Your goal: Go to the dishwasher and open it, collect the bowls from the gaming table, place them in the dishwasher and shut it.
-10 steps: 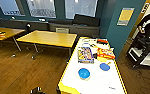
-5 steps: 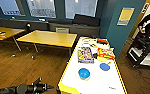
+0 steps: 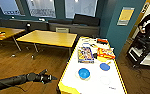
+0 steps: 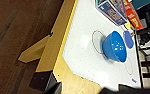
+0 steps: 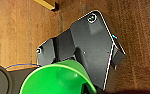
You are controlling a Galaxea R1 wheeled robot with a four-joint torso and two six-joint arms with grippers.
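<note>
The gaming table [image 3: 96, 85] is a long white top with a yellow edge, just ahead and to the right. On its near end stands a bright blue bowl [image 3: 84, 73]. In the left wrist view this blue bowl [image 4: 114, 47] sits upright on the white top [image 4: 83, 50], close to the yellow corner. My left gripper [image 3: 49, 78] reaches in from the left over the wooden floor, a little short of the table's near-left corner. In the right wrist view a green bowl [image 5: 56, 80] hangs above the floor, held in my right gripper.
A flat blue disc [image 3: 104, 66] and game boxes [image 3: 85, 55] lie farther along the white top. Two yellow-topped tables [image 3: 48, 38] stand to the left on the wooden floor. At the right, a person [image 3: 147, 27] stands by a black rig [image 3: 143, 52].
My left arm has come up and reached forward toward the table's near-left corner. The table and bowls stay where they were.
</note>
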